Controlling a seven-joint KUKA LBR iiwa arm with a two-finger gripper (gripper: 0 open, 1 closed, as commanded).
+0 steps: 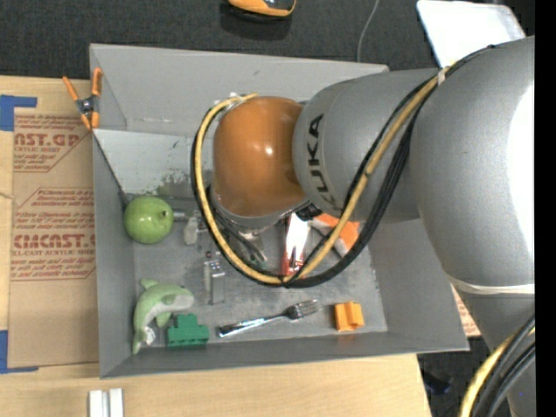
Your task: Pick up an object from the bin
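Observation:
My gripper [201, 253] hangs below the orange wrist cover at the bin's middle left, open, with bare bin floor between its two grey fingers [213, 278]. A green apple [148, 219] lies just left of the upper finger, apart from it. A silver fork [261, 320] lies on the floor below and to the right of the lower finger. A pale green dolphin toy [156, 307] and a dark green block [188, 331] sit in the near left corner.
An orange block [347, 315] lies near the front right wall. An orange and white thing [334, 229] and a red and white thing [295, 240] are partly hidden under the arm and its cables, which cover the bin's middle and right.

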